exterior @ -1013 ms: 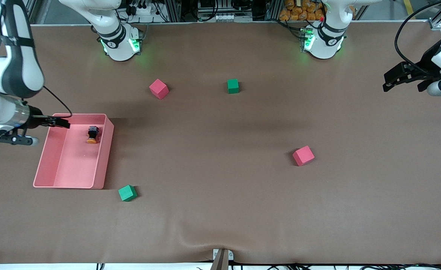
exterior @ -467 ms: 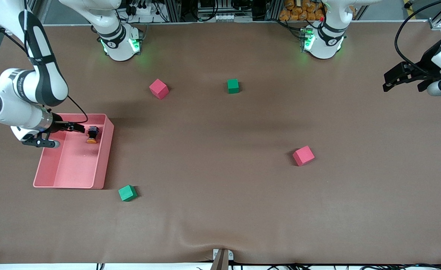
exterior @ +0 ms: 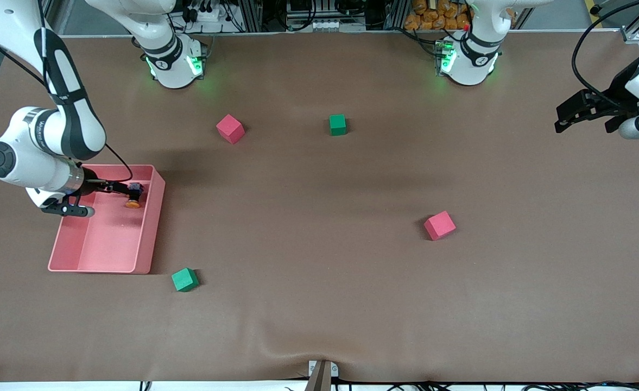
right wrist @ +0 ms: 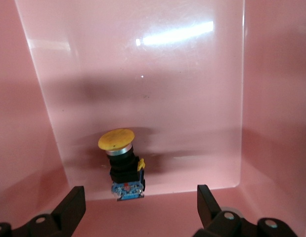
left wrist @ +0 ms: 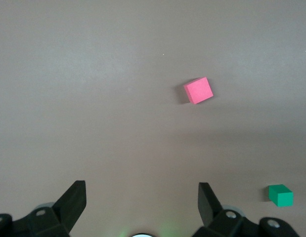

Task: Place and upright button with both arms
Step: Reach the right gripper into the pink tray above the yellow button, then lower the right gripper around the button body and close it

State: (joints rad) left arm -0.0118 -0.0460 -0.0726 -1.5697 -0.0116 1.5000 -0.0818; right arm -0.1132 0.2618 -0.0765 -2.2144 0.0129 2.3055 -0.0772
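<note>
The button (exterior: 133, 196) lies on its side in the pink tray (exterior: 102, 268), near the tray's corner farthest from the front camera. Its orange cap points toward that camera and its black body points away. The right wrist view shows the button (right wrist: 122, 163) close ahead on the tray floor, cap away from the wrist. My right gripper (exterior: 122, 188) is above the button with its tips still short of it. It is open (right wrist: 140, 193), touching nothing. My left gripper (exterior: 561, 119) waits open and empty (left wrist: 141, 192) over the left arm's end of the table.
Four foam cubes lie on the brown table. A red cube (exterior: 229, 128) and a green cube (exterior: 337, 124) sit toward the bases. Another red cube (exterior: 440, 225) is mid-table. Another green cube (exterior: 184, 279) lies near the tray's corner nearest the front camera. The tray wall (right wrist: 271, 98) rises close beside the button.
My right arm has swung over the tray, and its open gripper has come down toward the button. The left arm and the button have not moved.
</note>
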